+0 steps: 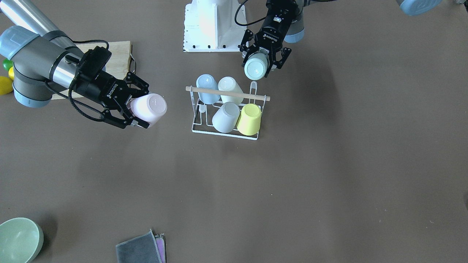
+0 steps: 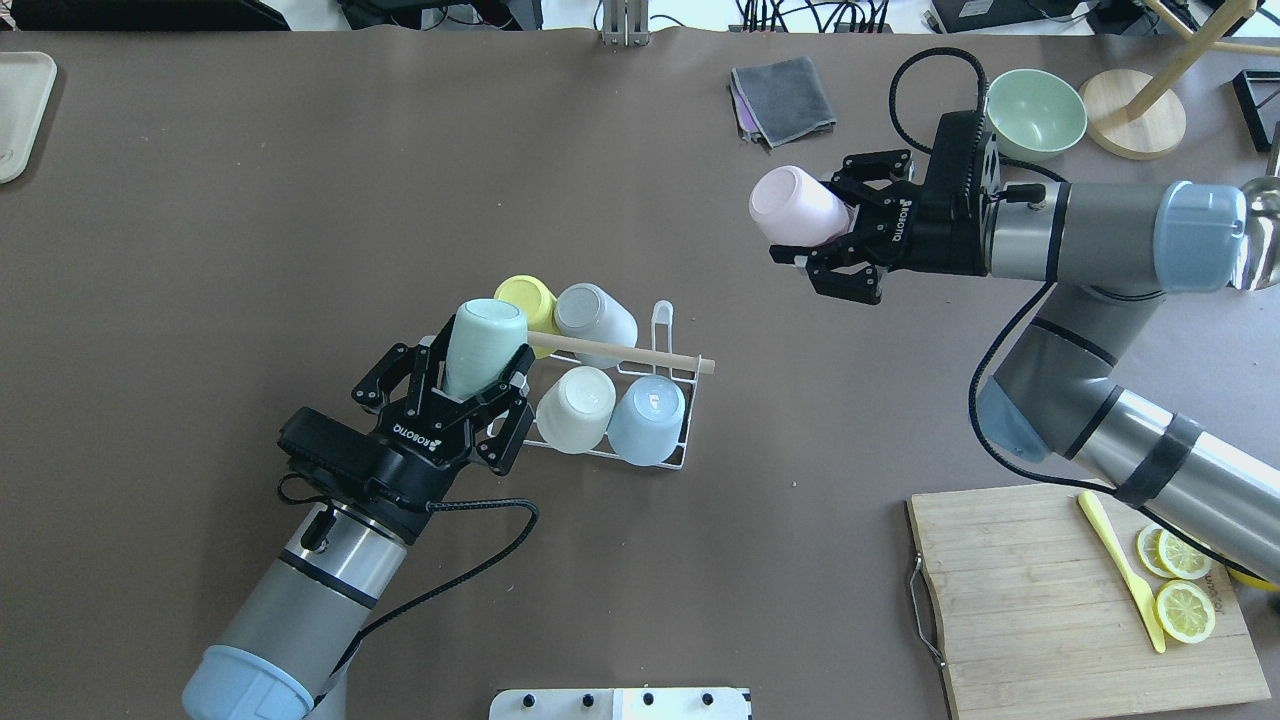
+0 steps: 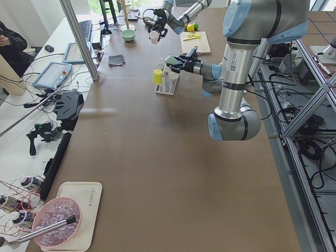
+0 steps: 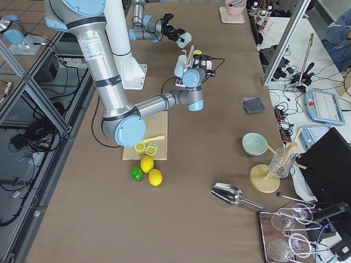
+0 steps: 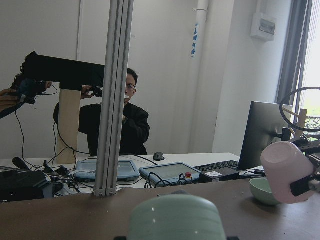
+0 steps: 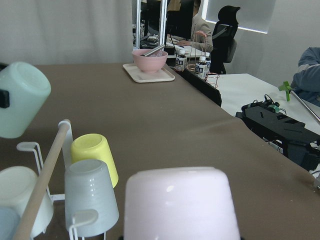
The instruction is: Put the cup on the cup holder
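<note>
The white wire cup holder (image 2: 620,352) with a wooden rod handle stands mid-table and also shows in the front view (image 1: 226,94). It holds a yellow cup (image 2: 525,298), a grey cup (image 2: 597,315), a cream cup (image 2: 575,405) and a blue cup (image 2: 648,417), all upside down. My left gripper (image 2: 470,375) is shut on a mint green cup (image 2: 485,335) and holds it bottom forward over the holder's near left end. My right gripper (image 2: 835,225) is shut on a pink cup (image 2: 790,205) and holds it in the air to the holder's far right, apart from it.
A wooden cutting board (image 2: 1040,600) with lemon slices and a yellow knife lies at the near right. A green bowl (image 2: 1035,110), a grey cloth (image 2: 785,95) and a wooden stand (image 2: 1130,125) sit at the far right. The white robot base (image 1: 212,25) is on the near side of the holder.
</note>
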